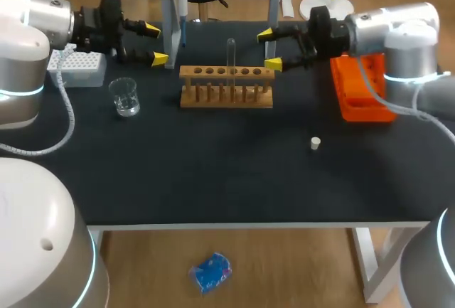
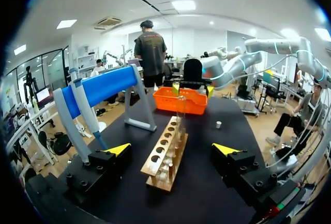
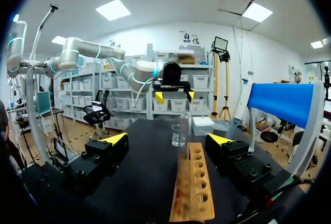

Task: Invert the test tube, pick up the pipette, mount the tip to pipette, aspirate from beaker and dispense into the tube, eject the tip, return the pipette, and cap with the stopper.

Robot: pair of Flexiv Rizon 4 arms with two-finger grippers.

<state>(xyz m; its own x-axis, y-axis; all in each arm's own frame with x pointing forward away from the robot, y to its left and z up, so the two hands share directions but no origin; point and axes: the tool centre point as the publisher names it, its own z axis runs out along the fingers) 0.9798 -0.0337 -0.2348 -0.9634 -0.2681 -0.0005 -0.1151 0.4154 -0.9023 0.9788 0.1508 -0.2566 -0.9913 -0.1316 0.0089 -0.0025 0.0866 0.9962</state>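
Test tube point(image 1: 230, 55) upside down in rack point(image 1: 226, 84), upper middle; stopper point(image 1: 316, 142) shows overhead, not from right wrist. Left end effector point(image 1: 155, 45) and right end effector point(image 1: 269, 49) sit level, fingers apart.

rack point(image 1: 226, 87): pale wood, smooth, matt | test tube point(image 1: 231, 55): clear, glassy | beaker point(image 1: 125, 97): clear, glossy | table point(image 1: 213, 173): black, matt top | bin point(image 1: 352, 107): orange plastic, slight sheen | tip box point(image 1: 77, 66): white plastic | left claw point(image 1: 155, 45): matt black, yellow tips
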